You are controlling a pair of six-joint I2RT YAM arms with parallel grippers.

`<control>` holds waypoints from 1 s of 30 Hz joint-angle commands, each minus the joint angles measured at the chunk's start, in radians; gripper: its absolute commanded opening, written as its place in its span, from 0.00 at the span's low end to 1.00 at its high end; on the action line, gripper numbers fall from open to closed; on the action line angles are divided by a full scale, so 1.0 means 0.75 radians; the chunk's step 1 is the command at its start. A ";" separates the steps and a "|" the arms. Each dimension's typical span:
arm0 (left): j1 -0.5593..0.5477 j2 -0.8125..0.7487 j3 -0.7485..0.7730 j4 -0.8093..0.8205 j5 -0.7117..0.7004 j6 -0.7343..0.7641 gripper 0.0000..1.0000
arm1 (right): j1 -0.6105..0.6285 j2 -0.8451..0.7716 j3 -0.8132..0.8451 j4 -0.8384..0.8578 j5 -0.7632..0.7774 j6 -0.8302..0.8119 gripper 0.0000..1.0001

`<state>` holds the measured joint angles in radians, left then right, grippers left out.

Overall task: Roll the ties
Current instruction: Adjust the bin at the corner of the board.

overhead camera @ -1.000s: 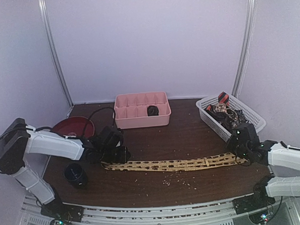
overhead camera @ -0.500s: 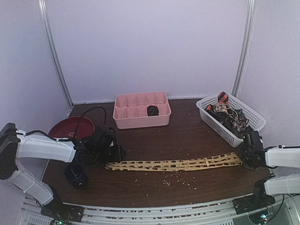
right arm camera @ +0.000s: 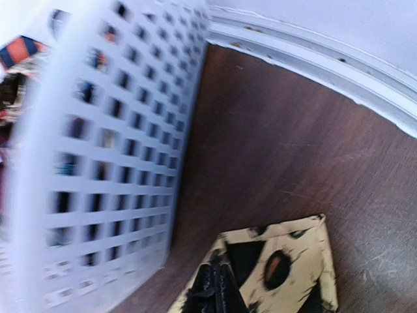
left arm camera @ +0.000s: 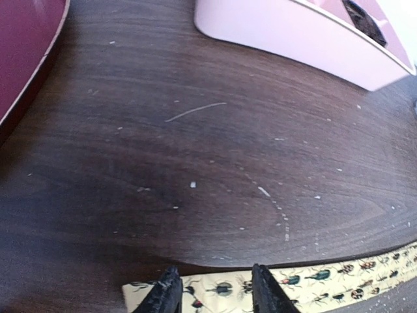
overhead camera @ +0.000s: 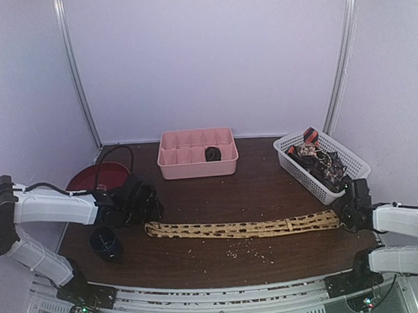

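A tan tie (overhead camera: 243, 229) with a dark bug pattern lies flat in a long strip across the table's front. My left gripper (overhead camera: 148, 216) hovers over its narrow left end, open. In the left wrist view the fingers (left arm camera: 215, 295) straddle the tie's end (left arm camera: 228, 287) without holding it. My right gripper (overhead camera: 345, 216) is shut on the tie's wide right end, and the right wrist view (right arm camera: 218, 290) shows the jaws pinching the fabric (right arm camera: 290, 264). Several dark and red-and-black ties (overhead camera: 316, 155) fill the white basket (overhead camera: 296, 168). A dark rolled tie (overhead camera: 212, 154) sits in the pink tray.
The pink divided tray (overhead camera: 188, 164) stands at the back centre. A red bowl (overhead camera: 88, 177) and a dark cup (overhead camera: 104, 242) are at the left. The basket wall (right arm camera: 98, 163) is close beside my right gripper. Crumbs dot the table near the tie.
My left gripper has drawn back to the left and up from the tie's narrow end. My right gripper has moved right and toward the front with the wide end, pulling the tie straighter.
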<state>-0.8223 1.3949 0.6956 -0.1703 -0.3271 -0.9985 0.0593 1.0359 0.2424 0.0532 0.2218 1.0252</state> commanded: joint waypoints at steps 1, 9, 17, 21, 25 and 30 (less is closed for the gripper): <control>0.018 -0.010 -0.025 -0.069 -0.070 -0.078 0.35 | 0.011 -0.205 0.051 -0.153 -0.067 -0.018 0.00; 0.023 0.048 0.012 -0.167 -0.057 -0.130 0.10 | 0.238 -0.365 0.095 -0.009 -0.249 -0.082 0.00; 0.023 0.141 -0.009 -0.196 -0.017 -0.133 0.00 | 0.738 -0.005 0.213 0.175 -0.063 -0.010 0.00; 0.022 0.170 -0.002 -0.199 -0.028 -0.115 0.00 | 0.928 0.218 0.339 0.169 0.042 -0.003 0.00; 0.022 0.179 -0.017 -0.212 -0.020 -0.112 0.00 | 0.960 0.356 0.386 0.145 0.114 -0.008 0.00; 0.023 0.129 -0.051 -0.202 -0.035 -0.099 0.00 | 0.917 0.379 0.372 0.091 0.278 -0.091 0.00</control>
<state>-0.8112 1.5188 0.6842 -0.3141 -0.3470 -1.0901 0.7719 1.3205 0.5228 0.1623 0.2783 1.0008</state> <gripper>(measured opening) 0.005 0.006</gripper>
